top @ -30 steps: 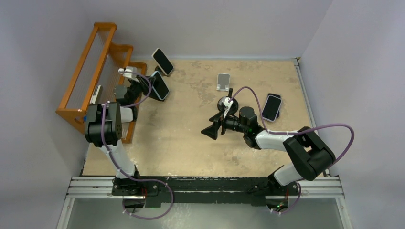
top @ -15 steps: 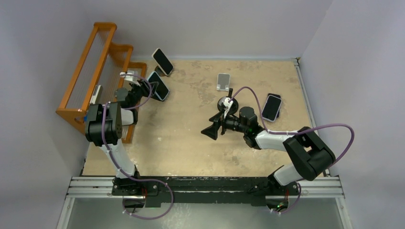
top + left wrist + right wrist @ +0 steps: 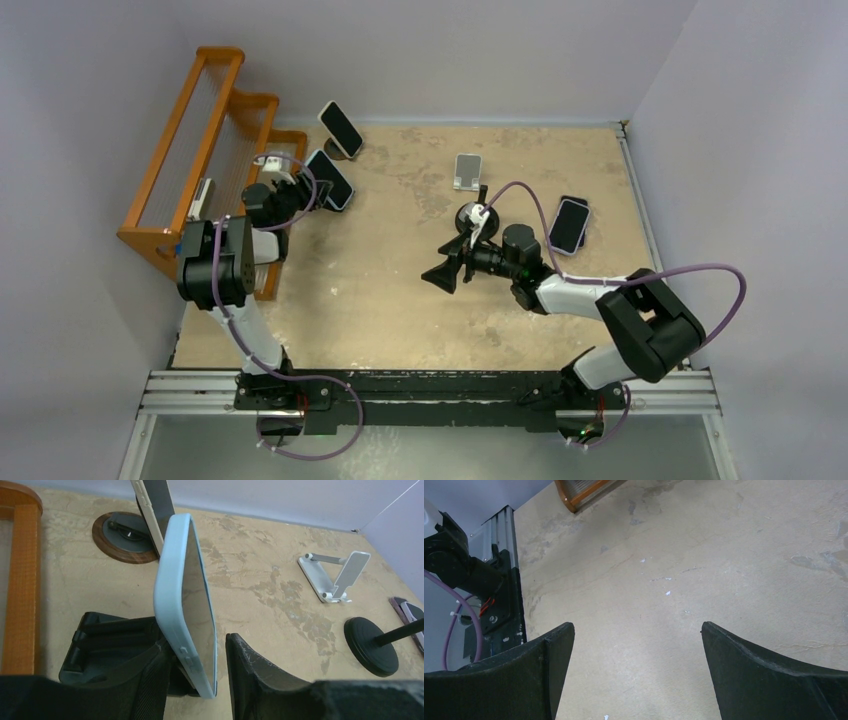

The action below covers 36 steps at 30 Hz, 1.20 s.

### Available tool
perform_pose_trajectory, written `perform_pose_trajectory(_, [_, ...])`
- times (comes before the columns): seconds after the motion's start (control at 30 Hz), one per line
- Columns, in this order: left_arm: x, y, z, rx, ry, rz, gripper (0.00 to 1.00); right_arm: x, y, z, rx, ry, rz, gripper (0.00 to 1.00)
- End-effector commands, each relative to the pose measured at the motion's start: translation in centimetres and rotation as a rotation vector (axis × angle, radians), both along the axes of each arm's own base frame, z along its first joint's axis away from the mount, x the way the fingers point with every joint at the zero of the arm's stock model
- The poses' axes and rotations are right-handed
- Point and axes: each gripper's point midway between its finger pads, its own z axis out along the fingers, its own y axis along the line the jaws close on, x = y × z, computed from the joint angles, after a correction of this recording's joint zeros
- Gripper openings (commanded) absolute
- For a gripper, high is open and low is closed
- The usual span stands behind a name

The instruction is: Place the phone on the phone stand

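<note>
A phone in a light blue case [image 3: 330,179] stands tilted at the back left, leaning on a low black stand [image 3: 100,645]. In the left wrist view the phone [image 3: 185,595] sits between my left gripper's fingers. The left gripper [image 3: 197,645] is open: a gap shows between the screen and the right finger [image 3: 250,670], and the phone's back lies at the left finger. In the top view the left gripper [image 3: 300,190] is just left of the phone. My right gripper [image 3: 440,277] is open and empty over the table's middle [image 3: 636,630].
A second phone [image 3: 341,129] stands on a round-based stand [image 3: 122,530] at the back. A white folding stand [image 3: 466,171], a black round-based stand [image 3: 470,215] and flat phones [image 3: 568,225] lie to the right. An orange wooden rack [image 3: 200,150] lines the left edge.
My left gripper has moved down a little, still at the blue phone, which has settled slightly left. The right arm has not moved.
</note>
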Motion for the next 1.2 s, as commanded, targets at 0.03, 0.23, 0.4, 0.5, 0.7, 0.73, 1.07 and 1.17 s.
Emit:
perform_pose_trajectory(0.03, [-1.5,0.2,0.9,-0.041,0.066,0.045,0.42,-0.3,0.4,2.2,0.046,-0.083,0.034,0.99])
perform_pose_trajectory(0.23, [-3.2,-0.2,0.8,-0.072,0.128,0.041,0.43,-0.4,0.4,2.3,0.051,-0.086,0.038,0.99])
perform_pose_trajectory(0.4, [-4.1,-0.5,-0.3,-0.115,0.204,0.046,0.43,-0.5,0.4,2.5,0.056,-0.090,0.040,0.99])
perform_pose_trajectory(0.5, [-4.1,-0.5,-1.2,-0.127,0.259,0.059,0.43,-0.6,0.4,2.8,0.060,-0.095,0.040,0.99])
perform_pose_trajectory(0.7, [-5.0,-0.1,-2.0,-0.083,0.289,0.105,0.43,-0.8,0.3,3.0,0.065,-0.099,0.042,0.99])
perform_pose_trajectory(0.73, [-5.1,0.1,-1.9,-0.059,0.287,0.114,0.43,-0.8,0.3,3.0,0.066,-0.099,0.044,0.99])
perform_pose_trajectory(1.07, [-4.5,2.1,-3.7,0.255,0.389,0.135,0.41,-1.7,1.0,3.2,0.076,-0.098,0.083,0.99])
perform_pose_trajectory(1.17, [-4.1,1.8,-5.1,0.310,0.414,0.120,0.37,-1.7,0.9,3.4,0.079,-0.106,0.077,0.99])
